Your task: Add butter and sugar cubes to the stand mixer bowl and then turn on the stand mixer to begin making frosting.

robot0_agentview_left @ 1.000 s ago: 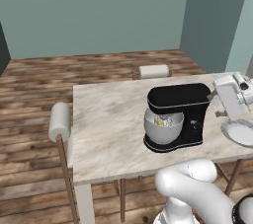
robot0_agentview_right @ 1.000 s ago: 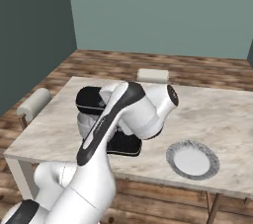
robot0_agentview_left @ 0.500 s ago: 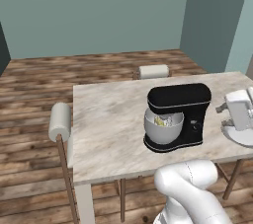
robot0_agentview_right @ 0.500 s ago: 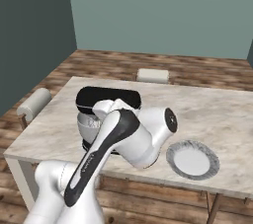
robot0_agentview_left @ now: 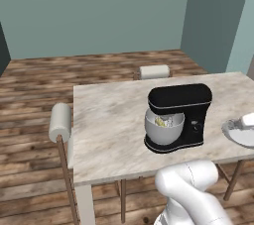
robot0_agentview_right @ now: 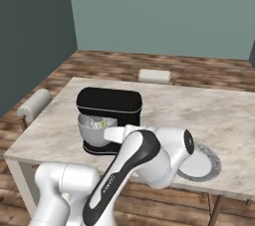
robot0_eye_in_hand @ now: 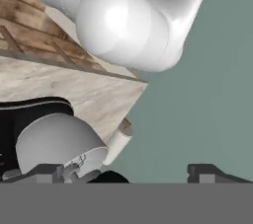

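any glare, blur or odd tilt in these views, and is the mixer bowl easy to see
Left base view: even flat light, no glare, sharp; stand mixer bowl shows clearly under the stand mixer head. Right base view: the arm covers part of the bowl and the plate. Hand view: rolled upside down, soft and blocky; open gripper at the bottom, bowl inverted.

Glossy black stand mixer [robot0_agentview_left: 180, 115], brushed-metal stand mixer bowl [robot0_agentview_left: 162, 130], smooth marble table [robot0_agentview_left: 109, 130].
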Available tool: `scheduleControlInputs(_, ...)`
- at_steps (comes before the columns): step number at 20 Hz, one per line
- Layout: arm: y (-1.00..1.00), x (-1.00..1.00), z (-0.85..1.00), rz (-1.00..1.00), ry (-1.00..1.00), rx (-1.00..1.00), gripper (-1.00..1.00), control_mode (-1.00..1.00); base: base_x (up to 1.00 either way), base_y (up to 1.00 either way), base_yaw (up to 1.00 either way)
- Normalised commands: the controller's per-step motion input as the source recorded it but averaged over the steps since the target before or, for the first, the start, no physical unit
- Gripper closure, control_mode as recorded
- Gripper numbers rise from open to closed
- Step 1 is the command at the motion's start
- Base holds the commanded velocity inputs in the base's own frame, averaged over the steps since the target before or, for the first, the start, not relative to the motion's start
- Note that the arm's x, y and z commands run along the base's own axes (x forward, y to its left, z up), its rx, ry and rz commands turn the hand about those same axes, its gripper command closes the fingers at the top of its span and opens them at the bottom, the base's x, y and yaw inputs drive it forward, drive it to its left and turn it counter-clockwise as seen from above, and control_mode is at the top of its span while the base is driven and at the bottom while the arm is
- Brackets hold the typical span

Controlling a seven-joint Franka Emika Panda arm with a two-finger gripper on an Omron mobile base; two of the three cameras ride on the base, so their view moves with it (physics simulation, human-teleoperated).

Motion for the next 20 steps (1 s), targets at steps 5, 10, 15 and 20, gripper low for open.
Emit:
scheduleControlInputs(5,-0.13,0.08,-0.26,0.28,-0.30,-0.19,-1.00,-1.00,0.00,0.00,0.00)
scheduleControlInputs(10,0.04,0.08,-0.20,0.08,-0.26,-0.27,-1.00,-1.00,0.00,0.00,0.00)
scheduleControlInputs(15,-0.04,0.00,-0.30,-0.03,-0.42,-0.18,-1.00,-1.00,0.00,0.00,0.00)
scheduleControlInputs(20,-0.09,0.11,-0.29,-0.07,-0.41,-0.05,-1.00,-1.00,0.00,0.00,0.00)
